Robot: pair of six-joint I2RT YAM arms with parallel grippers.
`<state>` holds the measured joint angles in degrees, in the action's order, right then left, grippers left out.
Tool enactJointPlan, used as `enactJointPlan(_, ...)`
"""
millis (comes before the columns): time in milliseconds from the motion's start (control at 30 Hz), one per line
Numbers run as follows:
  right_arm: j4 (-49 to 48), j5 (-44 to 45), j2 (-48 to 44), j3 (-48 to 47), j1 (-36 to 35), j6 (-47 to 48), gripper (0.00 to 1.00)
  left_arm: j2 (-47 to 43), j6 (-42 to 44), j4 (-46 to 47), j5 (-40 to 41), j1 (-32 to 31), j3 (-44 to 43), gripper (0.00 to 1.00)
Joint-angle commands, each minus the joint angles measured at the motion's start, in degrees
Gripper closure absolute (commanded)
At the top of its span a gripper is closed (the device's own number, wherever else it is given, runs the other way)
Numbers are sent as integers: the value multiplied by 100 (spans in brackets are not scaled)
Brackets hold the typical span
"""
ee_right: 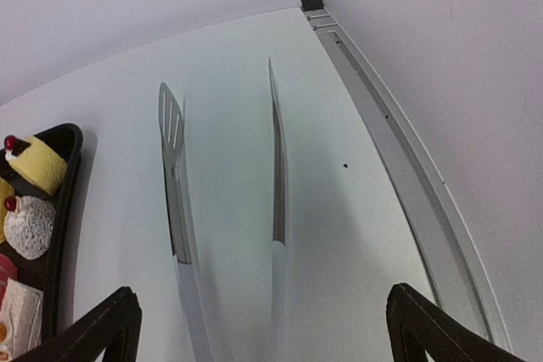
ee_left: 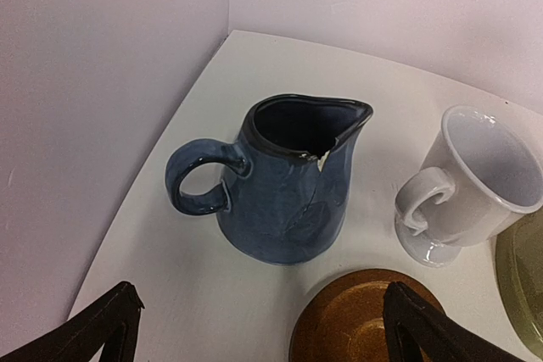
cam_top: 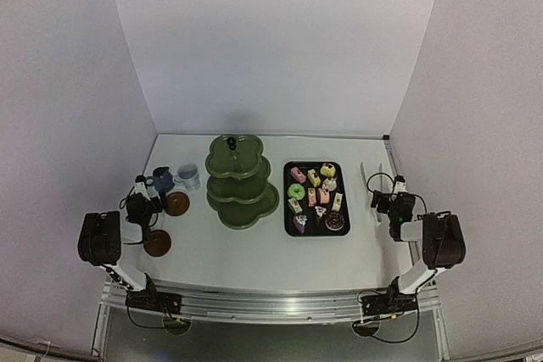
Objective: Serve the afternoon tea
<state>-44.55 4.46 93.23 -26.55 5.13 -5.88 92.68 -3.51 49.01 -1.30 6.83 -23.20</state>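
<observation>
The olive-green three-tier stand (cam_top: 242, 177) rises mid-table with bare tiers; its edge (ee_left: 524, 286) shows in the left wrist view. Several small cakes and doughnuts (cam_top: 316, 197) lie on the black tray (cam_top: 287, 177). A dark-blue jug (ee_left: 284, 180) and a white cup (ee_left: 475, 180) stand upright side by side at the left, a brown saucer (ee_left: 352, 320) in front of them. A second saucer (cam_top: 158, 243) lies nearer the arm. My left gripper (ee_left: 263, 307) is open just short of the blue jug. My right gripper (ee_right: 259, 303) is open over the handle ends of the cake server and knife.
A metal cake server and a knife lie apart on the table right of the tray (ee_right: 66, 201), near a rail (ee_right: 399, 142) along the right wall. A yellow cake (ee_right: 38, 163) and a white cake (ee_right: 30, 226) sit at the tray's far right corner. White walls enclose the table on three sides.
</observation>
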Motion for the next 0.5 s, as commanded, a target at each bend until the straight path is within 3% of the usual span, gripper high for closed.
enactJointPlan(0, 1223, 646, -787, -622, -3, -263, 2, 25, -80, 78, 76, 36, -159, 0)
enactJointPlan(100, 1640, 626, -1209, -773, 3, -572, 2, -418, -96, -726, 238, 39, -415, 0)
enactJointPlan(267, 3177, 5, -1510, -1502, -1, -723, 2, -1171, 230, -3681, -795, 35, -1942, 0)
enactJointPlan(367, 4502, -295, -1293, -2246, -4, -660, 6, -1515, -266, -3969, -759, 29, -2163, 0)
enactJointPlan(467, 5738, -483, -832, -3008, -9, -536, 6, -1798, -226, -3861, -1370, 29, -2133, 0)
